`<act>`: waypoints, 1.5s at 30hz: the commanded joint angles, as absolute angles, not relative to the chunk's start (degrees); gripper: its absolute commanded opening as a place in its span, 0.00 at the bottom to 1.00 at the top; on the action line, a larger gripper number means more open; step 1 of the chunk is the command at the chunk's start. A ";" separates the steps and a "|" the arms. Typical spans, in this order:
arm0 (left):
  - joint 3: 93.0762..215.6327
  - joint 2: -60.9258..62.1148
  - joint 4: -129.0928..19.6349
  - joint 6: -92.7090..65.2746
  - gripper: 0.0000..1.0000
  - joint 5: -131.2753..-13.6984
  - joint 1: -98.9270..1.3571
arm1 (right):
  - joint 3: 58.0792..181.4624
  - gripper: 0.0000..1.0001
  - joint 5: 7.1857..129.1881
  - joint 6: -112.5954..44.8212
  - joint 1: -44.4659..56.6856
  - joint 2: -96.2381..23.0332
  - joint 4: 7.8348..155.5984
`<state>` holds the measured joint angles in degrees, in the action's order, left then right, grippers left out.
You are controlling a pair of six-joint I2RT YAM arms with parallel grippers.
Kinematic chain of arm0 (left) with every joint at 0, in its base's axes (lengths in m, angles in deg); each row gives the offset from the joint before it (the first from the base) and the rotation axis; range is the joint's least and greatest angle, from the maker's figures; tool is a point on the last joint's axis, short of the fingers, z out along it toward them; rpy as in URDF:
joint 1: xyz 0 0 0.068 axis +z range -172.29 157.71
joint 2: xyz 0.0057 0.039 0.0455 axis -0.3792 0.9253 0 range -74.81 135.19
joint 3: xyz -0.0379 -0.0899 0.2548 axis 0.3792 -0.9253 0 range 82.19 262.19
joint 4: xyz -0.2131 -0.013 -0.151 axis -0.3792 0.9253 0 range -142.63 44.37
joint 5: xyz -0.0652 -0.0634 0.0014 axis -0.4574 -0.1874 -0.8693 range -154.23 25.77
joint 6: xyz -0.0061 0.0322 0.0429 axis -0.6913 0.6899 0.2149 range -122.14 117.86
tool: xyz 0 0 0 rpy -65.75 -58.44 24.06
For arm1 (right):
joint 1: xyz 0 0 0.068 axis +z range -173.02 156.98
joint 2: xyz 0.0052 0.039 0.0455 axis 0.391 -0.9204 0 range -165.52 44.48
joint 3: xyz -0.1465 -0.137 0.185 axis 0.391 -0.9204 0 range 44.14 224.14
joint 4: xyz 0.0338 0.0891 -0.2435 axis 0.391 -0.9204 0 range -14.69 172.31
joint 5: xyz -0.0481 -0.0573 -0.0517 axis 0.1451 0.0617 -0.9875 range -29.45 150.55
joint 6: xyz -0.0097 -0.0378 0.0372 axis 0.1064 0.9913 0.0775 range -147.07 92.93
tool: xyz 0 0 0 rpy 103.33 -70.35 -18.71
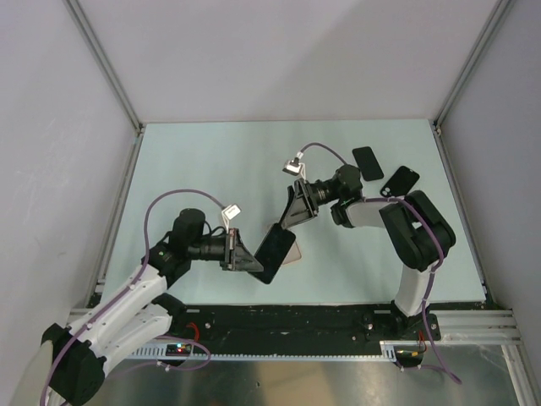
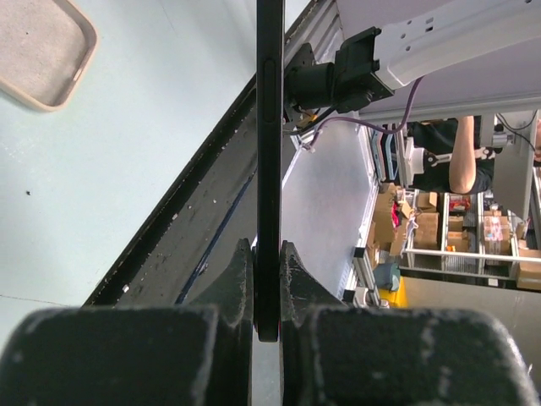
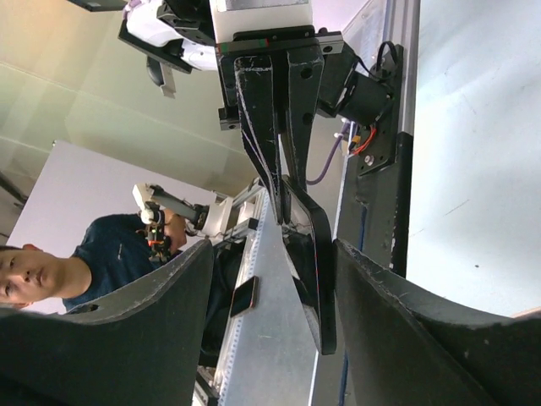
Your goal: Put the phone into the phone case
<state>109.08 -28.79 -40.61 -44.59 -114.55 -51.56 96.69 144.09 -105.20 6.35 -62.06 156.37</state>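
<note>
Left arm [image 1: 127, 296] stretches toward the phone [image 1: 275, 249] from its left, left hand [image 1: 249, 260] clamped tight on its edge. Right arm [image 1: 414, 241] is folded at the elbow, right hand [image 1: 292, 211] facing the phone's far end, fingers [image 3: 127, 321] spread either side, gaps showing.

Pale mint tabletop [image 1: 211, 169], evenly and softly lit. Boxed in at the left, back and right by plain lavender-grey panels [image 1: 279, 51], joined at the corners by slanting aluminium posts [image 1: 106, 63]. Along the near edge, a black rail [image 1: 287, 320], then a brushed metal sheet [image 1: 296, 381]. Beyond the cell, in the left wrist view, shelving stacked with cardboard boxes [image 2: 427, 230] and a yellow shape [image 2: 390, 294] low down, perhaps a bin. In the right wrist view, a beige wall [image 3: 84, 76] crossed by faint seams, with a pale grey partition [image 3: 76, 182] set against it.
</note>
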 commanded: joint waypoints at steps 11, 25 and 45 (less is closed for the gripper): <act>115.39 -28.81 -38.37 -38.59 0.00 -116.36 -52.42 | 92.56 0.60 145.89 -102.87 6.47 -59.27 166.47; 117.50 -27.71 -36.63 -36.86 0.00 -116.25 -54.35 | 94.32 0.62 132.94 -56.56 8.89 -44.53 103.26; 117.50 -28.52 -36.06 -35.04 0.00 -115.92 -55.04 | 98.71 0.45 131.35 -38.12 11.63 -39.48 77.50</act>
